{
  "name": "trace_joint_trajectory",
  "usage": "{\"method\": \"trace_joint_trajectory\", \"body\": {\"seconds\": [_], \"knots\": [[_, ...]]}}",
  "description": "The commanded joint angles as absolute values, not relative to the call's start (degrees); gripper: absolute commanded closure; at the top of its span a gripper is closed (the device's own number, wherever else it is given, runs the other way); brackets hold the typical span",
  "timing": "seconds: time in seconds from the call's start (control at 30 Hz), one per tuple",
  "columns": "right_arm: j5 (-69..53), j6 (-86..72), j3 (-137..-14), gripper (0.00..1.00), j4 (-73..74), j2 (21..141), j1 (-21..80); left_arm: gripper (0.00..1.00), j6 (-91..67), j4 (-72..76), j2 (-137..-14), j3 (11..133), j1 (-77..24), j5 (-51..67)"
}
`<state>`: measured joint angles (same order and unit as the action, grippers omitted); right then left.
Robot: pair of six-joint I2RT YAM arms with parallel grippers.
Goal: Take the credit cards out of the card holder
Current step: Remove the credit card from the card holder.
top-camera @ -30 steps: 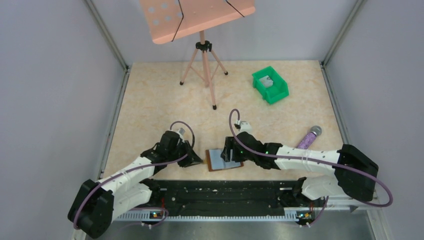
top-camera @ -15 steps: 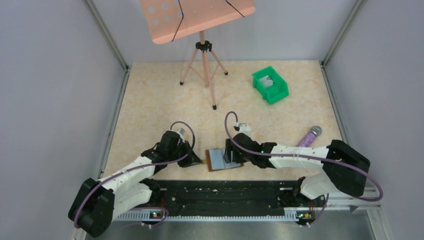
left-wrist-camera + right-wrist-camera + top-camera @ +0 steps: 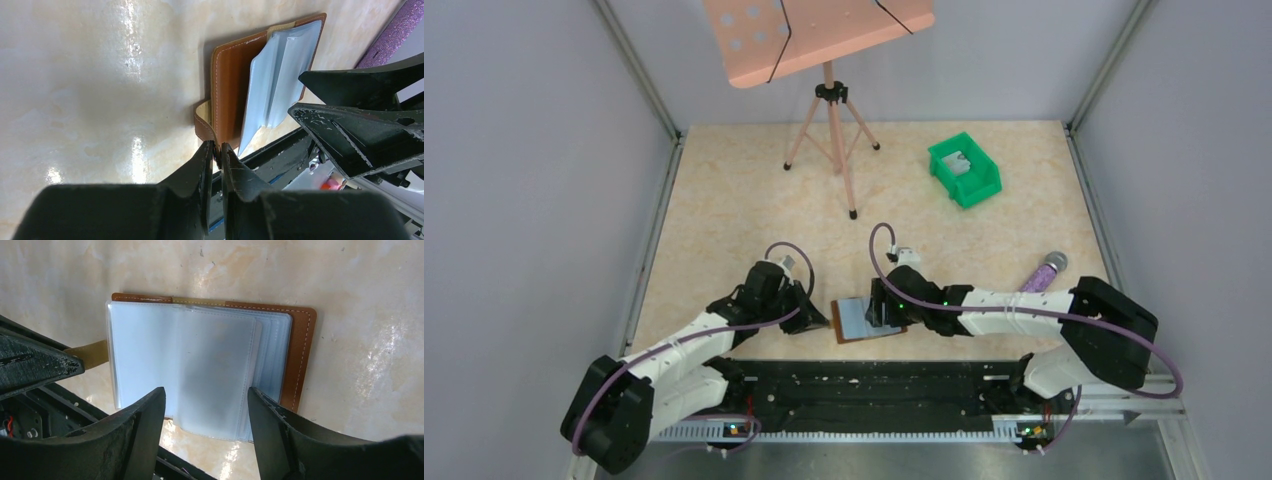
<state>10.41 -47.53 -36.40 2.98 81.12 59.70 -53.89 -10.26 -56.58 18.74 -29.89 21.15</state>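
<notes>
Bin (image 3: 980,188) rt-rear of card holder (image 3: 856,321)

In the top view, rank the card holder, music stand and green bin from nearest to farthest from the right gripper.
1. card holder, directly below the right gripper, near edge
2. music stand, behind it, slightly left
3. green bin, back right

Plain pale grey walls (image 3: 514,180) on left, right and behind. Bare metal posts (image 3: 638,70) slant up at back corners. Bench (image 3: 724,190) top beige, marbled, glossy; bright glare patches (image 3: 131,60) in wrist views. Salmon-pink music stand (image 3: 824,30) on tripod at far side, perforated tray cut by top edge. Black slotted rail (image 3: 874,392) along near edge.
</notes>
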Motion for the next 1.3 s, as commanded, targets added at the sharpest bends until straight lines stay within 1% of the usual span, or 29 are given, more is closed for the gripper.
{"method": "trace_joint_trajectory", "body": {"seconds": [0.0,0.4,0.53,0.63,0.73,0.87,1.03,1.27], "knots": [[9.5,-47.4,-37.9,0.39,2.6,80.8,59.4,0.84,-53.6,-7.4,-57.3,19.8,-30.0,21.7],[9.9,-46.9,-39.7,0.40,5.5,80.2,59.3,0.84,-53.8,-6.9,-57.2,19.7,-30.0,22.0],[9.8,-46.9,-39.6,0.43,5.4,80.2,59.3,0.84,-54.5,-5.9,-57.2,19.2,-30.0,22.3],[11.1,-46.9,-40.6,0.43,7.4,80.2,59.6,0.84,-54.7,-5.7,-57.2,19.2,-30.0,22.7],[13.0,-46.5,-42.1,0.42,10.3,80.2,60.0,0.85,-54.5,-6.4,-56.5,19.3,-30.1,22.3],[13.1,-45.8,-43.4,0.42,10.6,80.6,60.7,0.84,-54.6,-6.4,-55.5,18.7,-30.1,22.0],[13.2,-45.6,-44.9,0.41,11.9,83.7,61.0,0.84,-53.6,-7.2,-56.2,19.4,-30.1,22.5],[16.6,-46.2,-45.5,0.36,14.1,83.9,61.2,0.85,-53.7,-7.1,-56.9,20.0,-30.0,22.3]]}}
